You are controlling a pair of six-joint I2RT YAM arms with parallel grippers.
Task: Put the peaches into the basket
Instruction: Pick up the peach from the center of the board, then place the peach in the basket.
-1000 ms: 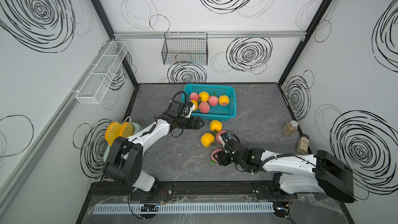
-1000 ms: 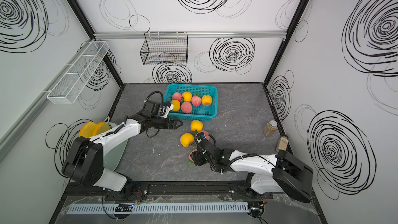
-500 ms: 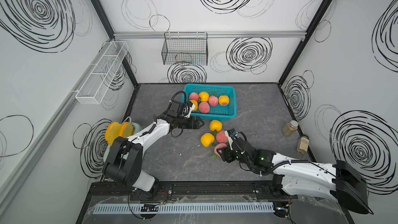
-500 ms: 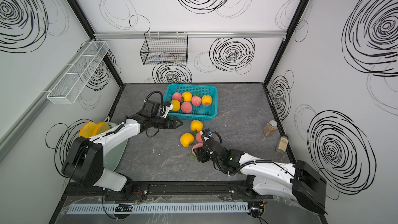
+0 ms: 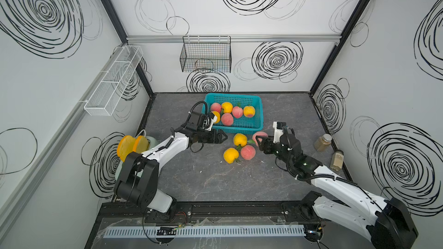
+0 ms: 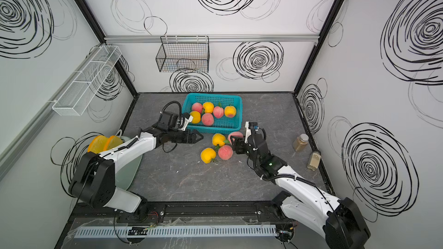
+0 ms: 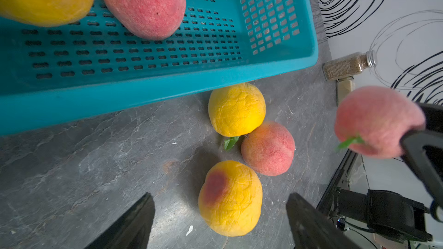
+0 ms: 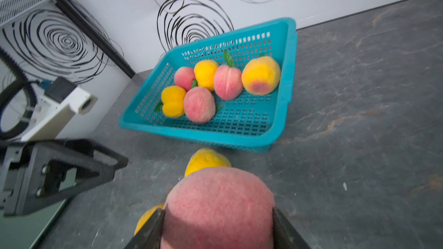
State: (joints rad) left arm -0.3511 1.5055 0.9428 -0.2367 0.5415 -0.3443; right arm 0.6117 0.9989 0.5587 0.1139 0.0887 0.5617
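Note:
The teal basket (image 5: 260,116) stands at the back of the table with several pink and yellow peaches in it. My right gripper (image 5: 260,143) is shut on a pink peach (image 5: 259,136), held above the table just in front of the basket's front rim (image 8: 191,137); in the right wrist view the peach (image 8: 219,209) fills the gap between both fingers. Two yellow peaches (image 5: 240,139) (image 5: 231,155) and a pink one (image 5: 247,152) lie on the table. My left gripper (image 5: 223,137) hovers open left of them, by the basket's front left corner; the blushed yellow peach (image 7: 230,197) lies untouched below its jaws.
Two spice jars (image 5: 323,142) (image 5: 336,160) stand by the right wall. Yellow bread slices (image 5: 130,146) sit in a pale green dish (image 6: 130,171) at the left. A black wire basket (image 5: 206,55) hangs on the back wall, a white mesh rack (image 5: 113,85) on the left wall.
My right gripper has lifted the pink peach off the table's front area and carried it back toward the basket. The left arm has stayed still.

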